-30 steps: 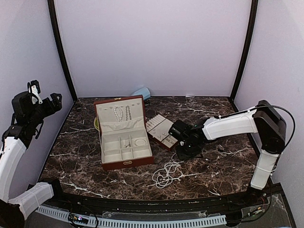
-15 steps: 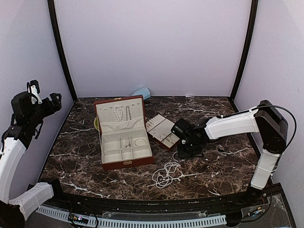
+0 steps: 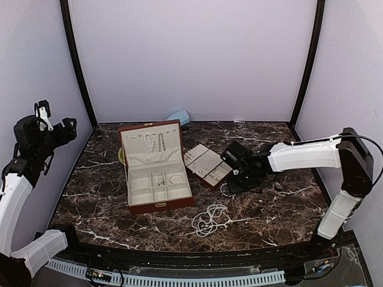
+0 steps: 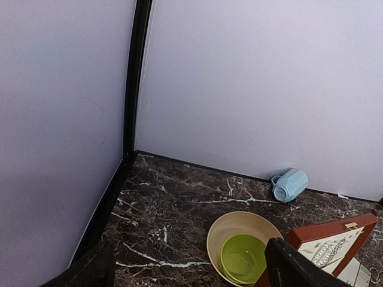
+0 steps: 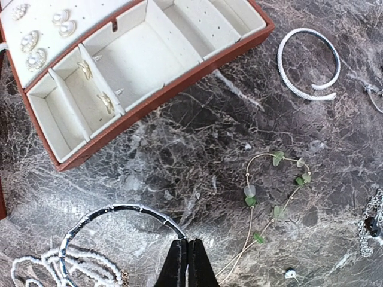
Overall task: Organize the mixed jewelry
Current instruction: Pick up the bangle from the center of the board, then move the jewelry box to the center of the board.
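Note:
My right gripper (image 5: 187, 241) is shut on the edge of a dark silvery segmented bangle (image 5: 119, 210), held just above the marble. In the top view this gripper (image 3: 228, 184) hangs beside the small cream-lined tray (image 3: 203, 164) with the bangle (image 3: 225, 190) under it. An open silver bangle (image 5: 308, 63) and a thin chain with green beads (image 5: 275, 185) lie on the table. A loose pearl strand (image 3: 209, 218) lies near the front. The open reddish-brown case (image 3: 157, 173) holds pearl strands (image 3: 154, 142) in its lid. My left gripper (image 3: 54, 128) is raised at the far left, open and empty.
Pearl earrings (image 5: 63, 24) sit in the small tray (image 5: 137, 66). A pale blue cup (image 4: 289, 184) lies on its side by the back wall. A green bowl (image 4: 242, 256) nests in a tan bowl (image 4: 222, 234) behind the case.
My right gripper has closed on the bangle and lifted it a little. The left arm has barely moved.

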`<state>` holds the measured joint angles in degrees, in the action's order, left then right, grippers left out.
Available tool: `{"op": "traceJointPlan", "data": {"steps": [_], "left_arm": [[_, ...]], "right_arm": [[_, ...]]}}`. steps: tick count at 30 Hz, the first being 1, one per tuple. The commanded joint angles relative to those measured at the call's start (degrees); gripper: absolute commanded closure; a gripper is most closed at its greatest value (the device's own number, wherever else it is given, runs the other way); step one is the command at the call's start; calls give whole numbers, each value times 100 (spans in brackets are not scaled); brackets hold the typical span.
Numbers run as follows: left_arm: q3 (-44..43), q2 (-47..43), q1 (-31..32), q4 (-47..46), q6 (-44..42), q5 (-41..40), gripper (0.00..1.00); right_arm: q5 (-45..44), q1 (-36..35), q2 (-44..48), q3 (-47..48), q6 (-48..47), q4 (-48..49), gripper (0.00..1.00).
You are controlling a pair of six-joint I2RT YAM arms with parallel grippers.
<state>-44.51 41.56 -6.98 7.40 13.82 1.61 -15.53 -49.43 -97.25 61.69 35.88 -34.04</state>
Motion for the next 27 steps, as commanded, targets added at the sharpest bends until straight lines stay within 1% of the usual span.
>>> {"op": "traceJointPlan", "data": {"steps": [1, 7, 13, 18, 27], "left_arm": [[-33, 166, 55, -76, -203, 377, 12], [-142, 434, 440, 115, -299, 300, 12], [-81, 404, 537, 55, -301, 278, 12], [-62, 343, 539, 42, -310, 254, 12], [-23, 242, 540, -3, -330, 264, 12]], "right_arm": [[-178, 39, 214, 162, -138, -81, 100], [-124, -57, 329, 423, -353, -105, 100], [-248, -387, 264, 1041, -523, -323, 100], [-242, -724, -58, 1833, -758, -397, 100], [-146, -1093, -1019, 2934, -1057, -342, 100]]}}
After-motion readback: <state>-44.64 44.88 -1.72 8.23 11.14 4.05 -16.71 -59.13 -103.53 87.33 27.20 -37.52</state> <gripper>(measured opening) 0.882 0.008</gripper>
